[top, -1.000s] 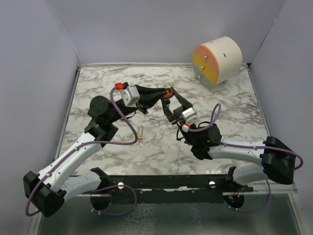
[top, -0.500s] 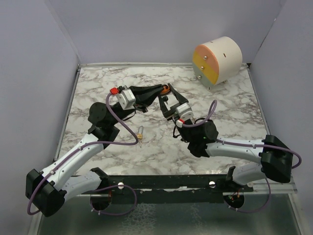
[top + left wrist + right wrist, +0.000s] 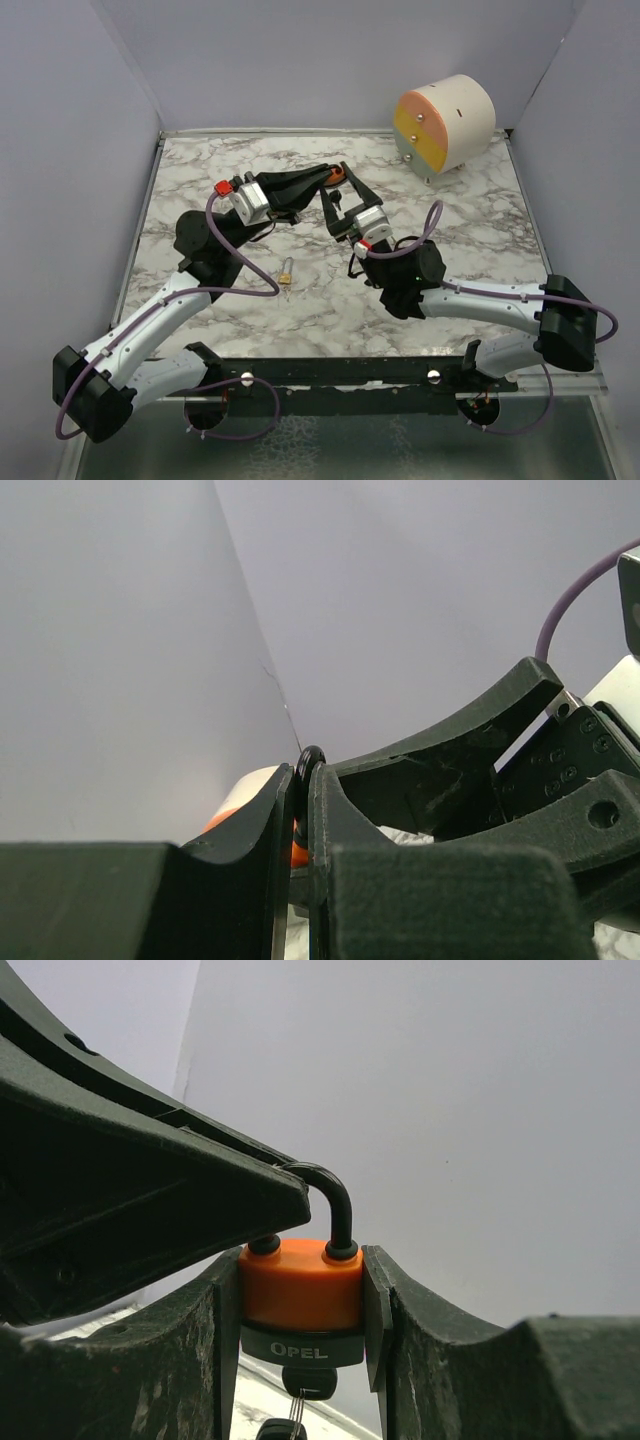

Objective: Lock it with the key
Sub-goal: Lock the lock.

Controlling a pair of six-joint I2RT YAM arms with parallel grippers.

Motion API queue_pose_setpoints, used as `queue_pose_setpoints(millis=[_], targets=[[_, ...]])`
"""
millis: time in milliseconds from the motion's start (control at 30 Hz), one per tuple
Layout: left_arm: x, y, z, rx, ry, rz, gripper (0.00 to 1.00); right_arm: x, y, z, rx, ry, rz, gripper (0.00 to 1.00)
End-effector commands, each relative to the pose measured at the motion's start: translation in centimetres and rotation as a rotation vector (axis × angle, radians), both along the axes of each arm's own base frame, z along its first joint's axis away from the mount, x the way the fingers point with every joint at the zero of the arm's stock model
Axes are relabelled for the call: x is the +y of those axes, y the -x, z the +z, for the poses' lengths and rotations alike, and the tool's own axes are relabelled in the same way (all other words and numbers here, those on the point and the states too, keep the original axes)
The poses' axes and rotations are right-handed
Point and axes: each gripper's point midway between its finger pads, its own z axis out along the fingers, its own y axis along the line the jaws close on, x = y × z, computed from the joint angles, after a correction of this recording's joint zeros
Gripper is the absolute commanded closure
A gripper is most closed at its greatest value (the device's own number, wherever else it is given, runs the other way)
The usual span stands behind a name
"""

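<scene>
Jaws nearly together, left gripper [image 3: 303, 780] pinches the orange padlock's [image 3: 300, 1298] black shackle [image 3: 338, 1205]; right gripper's [image 3: 300, 1282] half-spread jaws clamp its body; cream drum [image 3: 458, 118] well behind.

Soft, even light from above; faint shadows lie under the arms [image 3: 160, 320] on the marble bench [image 3: 200, 170]. In the wrist views the nearest black fingers [image 3: 120, 900] blur darkly.

Above the middle of the desk [image 3: 480, 230], a padlock [image 3: 300, 1300] sits between the fingers of the right end effector [image 3: 338, 188], with the left end effector [image 3: 303, 772] on its shackle from the left and a key [image 3: 300, 1384] beneath. A drum [image 3: 445, 122] stands at the back-right corner.
</scene>
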Motion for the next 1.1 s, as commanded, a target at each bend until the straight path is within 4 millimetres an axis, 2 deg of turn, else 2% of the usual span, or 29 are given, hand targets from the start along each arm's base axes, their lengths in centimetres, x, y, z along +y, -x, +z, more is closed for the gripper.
queue_pose_setpoints(millis=[0,267,400,500,600,733,900,967,1067], targets=[[-2.6,0.7,-25.8,0.747,-0.542,-0.139,1.0,-5.4,10.9,14.1,-0.452,-0.361,0.221,0.99],[-2.4,1.9,-29.2,0.883,-0.596,-0.176,1.0,-5.8,11.1,13.7,-0.471,-0.341,0.194,0.99],[-2.4,2.0,-29.9,0.908,-0.608,-0.178,1.0,-5.9,11.1,13.4,-0.471,-0.341,0.187,0.99],[-2.4,1.8,-29.7,0.902,-0.595,-0.168,1.0,-6.1,11.1,13.3,-0.469,-0.341,0.186,0.99],[-2.4,1.2,-28.4,0.873,-0.56,-0.146,1.0,-6.0,10.9,12.7,-0.452,-0.33,0.19,0.99],[-2.4,0.0,-25.7,0.821,-0.507,-0.101,1.0,-5.5,10.4,10.7,-0.408,-0.29,0.194,0.99],[-2.5,-1.7,-21.0,0.729,-0.441,-0.044,1.0,-4.5,8.6,6.7,-0.3,-0.223,0.167,0.99],[-2.3,-2.6,-18.9,0.682,-0.408,-0.006,1.0,-3.9,7.6,4.5,-0.242,-0.181,0.147,0.99],[-1.9,-3.7,-15.8,0.614,-0.361,0.054,1.0,-3.3,6.1,1.6,-0.15,-0.152,0.116,0.94]])
